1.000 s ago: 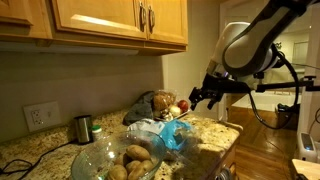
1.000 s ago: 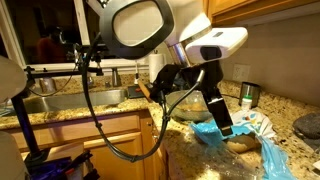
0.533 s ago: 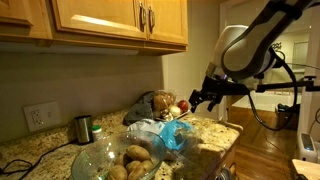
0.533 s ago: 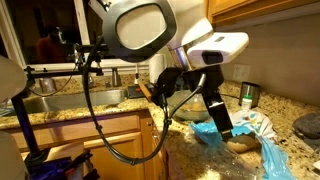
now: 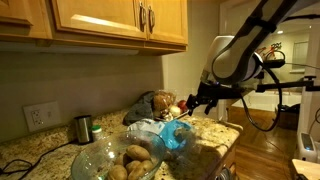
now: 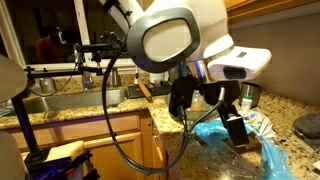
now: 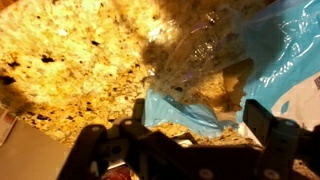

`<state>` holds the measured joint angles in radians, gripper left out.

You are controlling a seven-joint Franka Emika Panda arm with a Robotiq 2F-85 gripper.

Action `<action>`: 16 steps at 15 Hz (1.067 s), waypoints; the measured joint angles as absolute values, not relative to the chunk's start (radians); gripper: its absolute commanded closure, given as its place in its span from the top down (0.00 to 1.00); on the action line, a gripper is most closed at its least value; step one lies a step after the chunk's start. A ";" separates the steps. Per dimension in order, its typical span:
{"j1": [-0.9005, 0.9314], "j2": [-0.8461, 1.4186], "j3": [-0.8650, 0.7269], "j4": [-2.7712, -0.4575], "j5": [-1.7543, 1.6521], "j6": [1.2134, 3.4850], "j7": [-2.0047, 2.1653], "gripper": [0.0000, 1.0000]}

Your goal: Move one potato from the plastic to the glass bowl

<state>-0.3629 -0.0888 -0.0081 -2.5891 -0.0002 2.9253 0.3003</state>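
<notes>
Kitchen, speckled granite tabletop [image 7: 70,70]. Gripper [image 5: 196,103] spread wide and empty, hanging just over the plastic [image 5: 168,136], beside the glass bowl [image 5: 92,152]. A potato discernible inside the plastic. Judged firm, weighty and rounded: pinch across the middle. The plastic is flimsy.

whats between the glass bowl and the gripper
the blue plastic container sits between the glass bowl and the open gripper, shown in an exterior view
</notes>
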 measured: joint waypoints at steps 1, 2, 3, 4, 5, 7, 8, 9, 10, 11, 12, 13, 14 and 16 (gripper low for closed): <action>-0.366 -0.070 -0.008 -2.574 -0.009 2.925 0.305 1.00; -0.369 -0.051 -0.008 -2.559 -0.024 2.925 0.317 1.00; -0.370 -0.031 -0.008 -2.543 -0.039 2.925 0.330 1.00; -0.370 -0.010 -0.009 -2.527 -0.053 2.925 0.339 1.00; -0.370 0.011 -0.009 -2.510 -0.056 2.925 0.342 1.00; -0.370 0.054 -0.009 -2.474 -0.058 2.925 0.342 1.00; -0.369 0.075 -0.009 -2.456 -0.058 2.925 0.342 1.00; -0.368 0.094 -0.009 -2.438 -0.058 2.925 0.343 1.00; -0.368 0.112 -0.009 -2.421 -0.058 2.925 0.343 1.00; -0.367 0.129 -0.009 -2.405 -0.059 2.924 0.344 1.00; -0.365 0.145 -0.009 -2.390 -0.059 2.923 0.347 1.00; -0.346 0.160 -0.027 -2.375 -0.055 2.922 0.347 1.00; -0.315 0.174 -0.055 -2.362 -0.050 2.920 0.347 1.00; -0.265 0.199 -0.095 -2.338 -0.036 2.913 0.347 1.00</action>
